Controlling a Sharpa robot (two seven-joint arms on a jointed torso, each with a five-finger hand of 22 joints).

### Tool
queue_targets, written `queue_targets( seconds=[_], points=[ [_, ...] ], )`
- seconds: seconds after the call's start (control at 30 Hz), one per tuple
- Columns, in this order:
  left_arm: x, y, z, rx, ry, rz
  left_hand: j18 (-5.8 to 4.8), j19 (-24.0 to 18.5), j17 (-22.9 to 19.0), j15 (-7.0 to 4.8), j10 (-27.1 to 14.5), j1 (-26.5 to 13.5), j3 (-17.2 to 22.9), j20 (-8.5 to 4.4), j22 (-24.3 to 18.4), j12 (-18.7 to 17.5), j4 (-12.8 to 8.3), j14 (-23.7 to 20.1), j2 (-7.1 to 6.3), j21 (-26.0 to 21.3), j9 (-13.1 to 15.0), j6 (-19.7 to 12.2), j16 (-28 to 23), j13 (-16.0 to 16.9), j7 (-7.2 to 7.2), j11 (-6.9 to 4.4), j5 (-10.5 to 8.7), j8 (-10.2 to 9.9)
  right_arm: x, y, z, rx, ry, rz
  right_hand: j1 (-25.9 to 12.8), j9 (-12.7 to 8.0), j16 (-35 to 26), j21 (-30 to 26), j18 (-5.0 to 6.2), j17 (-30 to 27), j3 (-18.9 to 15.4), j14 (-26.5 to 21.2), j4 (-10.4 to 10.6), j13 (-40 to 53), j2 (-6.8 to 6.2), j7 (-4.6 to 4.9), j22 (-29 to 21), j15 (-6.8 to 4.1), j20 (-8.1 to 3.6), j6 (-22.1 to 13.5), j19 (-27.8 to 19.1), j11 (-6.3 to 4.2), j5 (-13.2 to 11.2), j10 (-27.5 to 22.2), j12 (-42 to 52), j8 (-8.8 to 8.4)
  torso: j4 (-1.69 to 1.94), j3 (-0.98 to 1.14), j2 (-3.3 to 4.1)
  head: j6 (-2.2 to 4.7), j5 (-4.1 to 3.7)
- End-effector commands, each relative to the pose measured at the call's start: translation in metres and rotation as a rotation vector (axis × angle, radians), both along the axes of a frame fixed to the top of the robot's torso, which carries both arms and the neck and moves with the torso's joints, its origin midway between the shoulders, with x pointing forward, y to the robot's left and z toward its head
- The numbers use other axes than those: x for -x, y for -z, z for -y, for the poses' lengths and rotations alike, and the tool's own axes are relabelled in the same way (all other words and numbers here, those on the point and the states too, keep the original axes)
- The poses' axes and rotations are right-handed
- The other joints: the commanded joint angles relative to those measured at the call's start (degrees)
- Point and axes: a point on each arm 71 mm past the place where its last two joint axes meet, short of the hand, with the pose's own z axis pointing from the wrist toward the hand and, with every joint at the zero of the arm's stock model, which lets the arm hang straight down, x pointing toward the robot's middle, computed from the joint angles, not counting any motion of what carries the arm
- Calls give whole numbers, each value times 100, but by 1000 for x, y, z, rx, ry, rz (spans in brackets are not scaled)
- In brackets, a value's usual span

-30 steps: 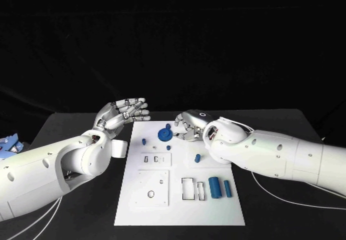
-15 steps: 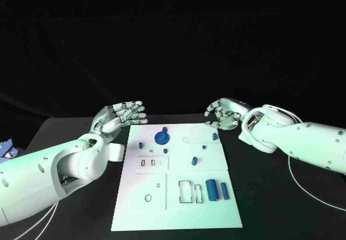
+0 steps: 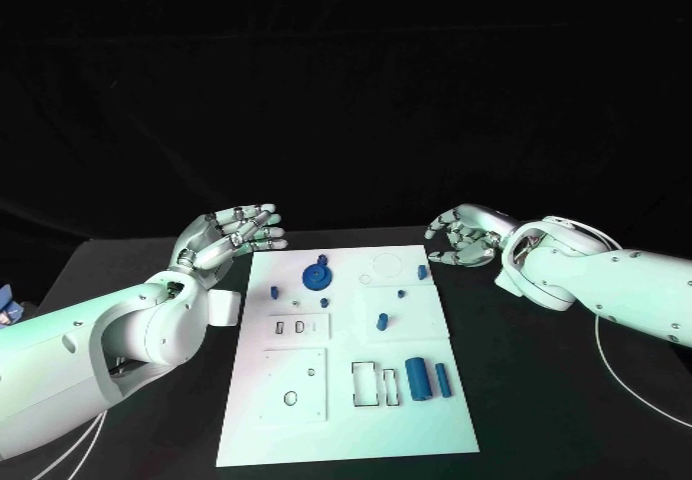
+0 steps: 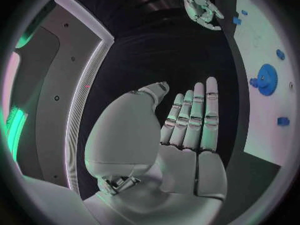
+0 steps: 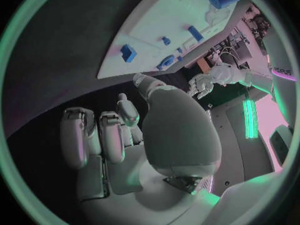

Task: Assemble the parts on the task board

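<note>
Left hand point(image 3: 231, 236) raised beside task board point(image 3: 346, 440) far-left corner, fingers extended and apart, nothing held. Right hand point(image 3: 464, 236) off board's far-right corner, fingers loosely curled, nothing held. Blue gear point(image 3: 316, 273) on far board area; 2 blue cylinders point(image 3: 427, 379) lying near board's right edge.

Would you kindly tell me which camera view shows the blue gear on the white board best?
The head view: the blue gear sits whole and unobstructed. The left wrist view shows it at the rim; the right wrist view shows it small and distant.
</note>
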Motion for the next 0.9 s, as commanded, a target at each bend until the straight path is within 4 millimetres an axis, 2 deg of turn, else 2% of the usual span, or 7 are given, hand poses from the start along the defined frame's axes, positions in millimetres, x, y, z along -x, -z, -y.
queue_targets(
  seconds=[0.03,0.07,0.2,0.3,0.67,0.77,0.9],
  points=[
    [0,-1,2,12,13,6,44,-23,6,9,-34,-33,-11,-1,6,-13,-32,-32,-17,36,-9,-30,-20,-8,221,4,-34,-20,1,5,0,16,-5,6,-19,-17,-4,-32,-28,1011,-20,467,-29,-18,-67,5,843,20,7,-88,-16,11,21,-42,-41,-54,-10,15,0,-24,-11],
    [0,-1,2,12,14,5,44,-23,6,9,-34,-33,-11,-1,6,-13,-32,-32,-17,36,-9,-30,-20,-8,221,4,-34,-20,2,8,1,19,-2,-3,-10,-28,-5,-41,-26,1010,-36,467,-40,-34,-72,8,837,25,13,-130,-22,16,5,-61,-53,-90,6,5,1,-26,-33],
    [0,-1,2,12,14,4,44,-28,12,9,-36,-36,-6,0,9,-10,-44,-33,-18,43,-10,-27,-25,-6,218,3,-34,-22,3,14,1,25,1,-22,12,-56,-5,-53,-24,1010,-82,466,-57,-77,-63,22,834,36,25,-228,-29,28,-48,-112,-87,-180,10,-4,2,-27,-39],
    [0,-1,1,11,12,5,44,-28,12,9,-36,-36,-6,0,9,-10,-44,-33,-18,43,-10,-27,-25,-6,218,3,-34,-22,3,18,1,31,-1,-30,29,-61,-6,-62,-21,1010,-92,466,-66,-89,-57,24,828,38,28,-248,-35,31,-59,-127,-97,-202,-2,7,4,-34,-20],
    [1,-1,1,11,11,4,44,-28,12,9,-36,-36,-6,0,9,-10,-44,-33,-18,43,-10,-27,-25,-6,218,3,-34,-22,5,28,-6,41,-14,-50,54,-52,0,-36,-29,1030,-112,470,-79,-60,-31,26,855,43,35,-182,-12,34,-80,-102,-73,-195,9,-4,2,-75,-10],
    [0,-1,0,10,10,4,44,-28,12,9,-36,-36,-6,0,9,-10,-44,-33,-18,43,-10,-27,-25,-6,218,3,-34,-22,6,30,-7,42,-18,-59,62,-38,2,-33,-30,1034,-115,471,-84,-48,-14,20,860,41,36,-106,-8,30,-80,-88,-61,-169,14,-3,2,-84,0],
    [0,-1,0,10,9,4,44,-28,12,9,-36,-36,-6,0,9,-10,-44,-33,-18,43,-10,-27,-25,-6,218,3,-34,-22,6,33,-9,43,-22,-68,62,-24,3,-30,-31,1037,-112,472,-86,-31,2,8,866,35,33,-19,-4,20,-72,-69,-45,-137,-1,5,2,-98,14]
  ],
)
